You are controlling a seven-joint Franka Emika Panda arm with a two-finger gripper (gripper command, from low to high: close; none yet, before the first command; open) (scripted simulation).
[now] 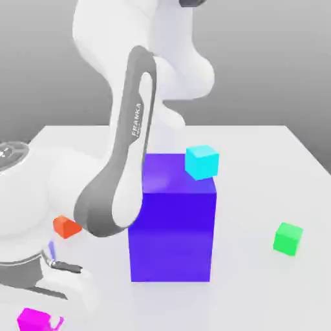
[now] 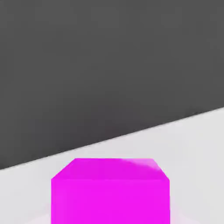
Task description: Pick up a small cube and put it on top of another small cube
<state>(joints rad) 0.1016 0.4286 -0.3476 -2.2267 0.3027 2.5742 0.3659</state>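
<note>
The robot's gripper sits low at the bottom edge of the exterior view's left, at the end of the white arm [image 1: 123, 174], directly above a magenta cube [image 1: 37, 320]. Its fingers cannot be made out, so I cannot tell how far apart they stand or whether they touch the cube. The hand view looks straight onto the magenta cube [image 2: 110, 192], which appears large and close, resting on the white table with a dark grey backdrop beyond the table's far edge.

Counting the things on the white table [image 1: 258, 149]: there are four small cubes, each a different colour, and one much larger block.

The large block is a tall blue-violet block [image 1: 172, 226] standing upright near the middle of the table. Part of its near side is hidden by the grey and white link of the arm, which bears the word FRANKA.

One small cyan cube [image 1: 202, 161] rests on the top of the blue-violet block, at the far corner toward the exterior view's right, slightly turned.

One small green cube [image 1: 288, 238] lies on the table well apart from the block, toward the exterior view's right.

One small red-orange cube [image 1: 64, 226] lies on the table toward the exterior view's left, partly hidden by the arm's elbow.

The magenta cube is the fourth, at the near edge of the table, well apart from the other three.

No small cube is stacked on another small cube.
</note>
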